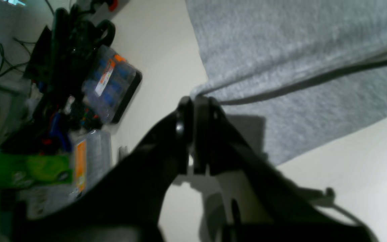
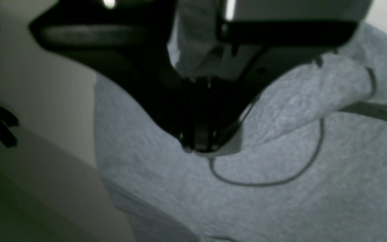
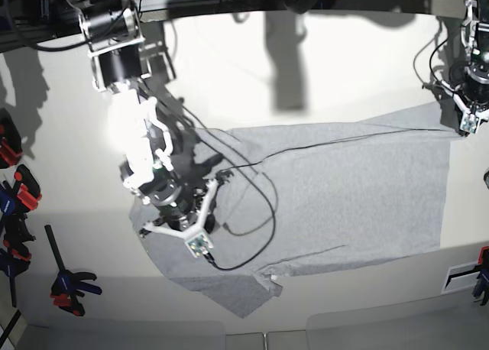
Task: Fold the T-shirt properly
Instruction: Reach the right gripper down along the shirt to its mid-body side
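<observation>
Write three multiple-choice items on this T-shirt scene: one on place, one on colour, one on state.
1. Where does the left gripper hold the T-shirt?
A. at an outer corner
B. mid-cloth
C. nowhere

2. The T-shirt's colour is:
A. navy
B. light grey
C. white

3. The right gripper is:
A. wide open
B. shut on the cloth
C. off the table

Key:
1 A, the left wrist view shows the corner pinched.
2 B, heather grey in every view.
3 B, its jaws pinch a raised fold.

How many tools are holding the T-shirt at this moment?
2. The right tool pinches the T-shirt near its lower left part in the base view. The left tool pinches its far right corner.
</observation>
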Robot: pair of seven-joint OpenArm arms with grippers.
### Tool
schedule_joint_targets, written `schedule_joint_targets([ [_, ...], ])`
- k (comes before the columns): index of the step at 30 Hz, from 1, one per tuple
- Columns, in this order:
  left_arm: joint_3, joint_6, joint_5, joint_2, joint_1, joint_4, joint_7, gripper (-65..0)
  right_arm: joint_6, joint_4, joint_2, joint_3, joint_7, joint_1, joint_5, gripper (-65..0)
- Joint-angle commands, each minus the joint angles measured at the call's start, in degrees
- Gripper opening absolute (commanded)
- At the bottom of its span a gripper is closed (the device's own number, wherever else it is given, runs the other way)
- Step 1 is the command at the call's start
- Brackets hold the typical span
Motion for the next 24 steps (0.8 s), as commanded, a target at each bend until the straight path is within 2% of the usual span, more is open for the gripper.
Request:
schedule_joint_targets([
  [1,-0.70,-0.28,-0.26,-1.27,-0.85,-0.07,-2.14,-65.0,0.17,0.09,-0.42,0.28,1.38,1.90,-0.44,-65.0],
  [6,-0.70,-4.74,-0.24,-1.07,-2.49,-3.02,-5.66,-65.0,0.11,-2.21,-1.36,0.28,1.55,2.05,-1.49,-65.0],
  [9,-0.70,-5.11,-0.20,-1.07,-2.95,-5.03,-8.35,-65.0,-0.11,-2.95,-1.33,0.28,1.66,2.05,-1.70,-65.0],
  [11,-0.70,-5.40,-0.22,-1.05,-3.58,-6.56,-9.38,-65.0,-1.86,-3.30,-1.33,0.28,2.10,2.05,-2.99,-65.0],
  [13,-0.70,-6.10,-0.22,-0.92,-4.68,-7.89,-9.53,-65.0,-5.03,-3.32,-1.33,0.31,2.32,2.05,-5.16,-65.0],
  [18,-0.66,-9.18,-0.22,-0.74,-7.17,-10.05,-9.57,-65.0,-10.51,-3.32,-1.33,0.31,2.34,2.05,-9.01,-65.0],
  [24,-0.59,-12.41,-0.17,-0.76,-7.48,-10.08,-14.14,-65.0,-10.93,-3.32,-1.33,0.28,2.45,2.05,-9.14,-65.0],
])
